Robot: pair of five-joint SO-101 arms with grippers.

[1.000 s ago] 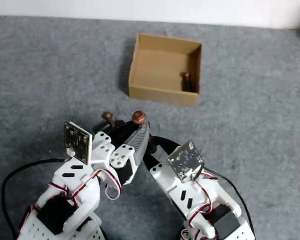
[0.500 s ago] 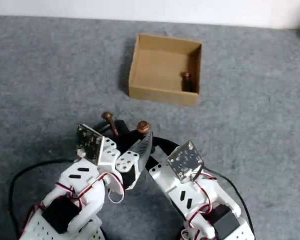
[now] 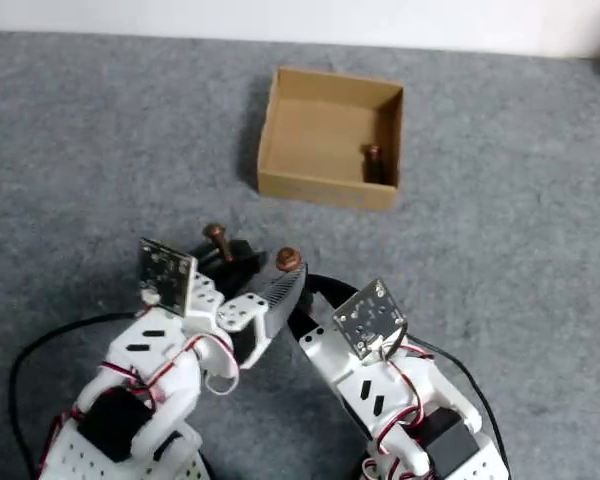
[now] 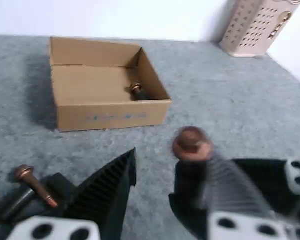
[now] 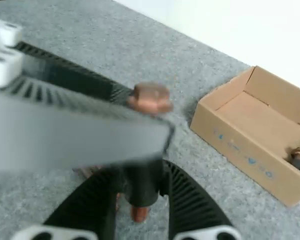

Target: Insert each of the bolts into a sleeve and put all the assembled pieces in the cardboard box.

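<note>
High view: the cardboard box (image 3: 325, 188) stands at upper centre on the grey carpet (image 3: 510, 260). One assembled piece (image 3: 372, 162) lies along its right wall. At lower centre both arms crowd together. The left gripper (image 3: 260, 272) lies across the front of the right arm and hides most of that arm's gripper. Beside its ribbed finger shows the copper head of a bolt (image 3: 288, 259). Just left of that, a loose bolt (image 3: 217, 240) lies tilted across a spare sleeve (image 3: 237, 250).

Left wrist view: the left gripper's fingers are parted, with carpet showing between them. The bolt sits in its black sleeve (image 4: 190, 177), just beside one finger. The loose bolt lies by the other finger. Beyond is the box, and behind it a beige perforated container (image 4: 255, 25).

Right wrist view: the right gripper (image 5: 139, 181) is clamped on the sleeve, with the bolt's head above and its tip poking out below. The left gripper's finger crosses in front, covering the upper part of the sleeve. The box stands beyond, with the piece in its corner.
</note>
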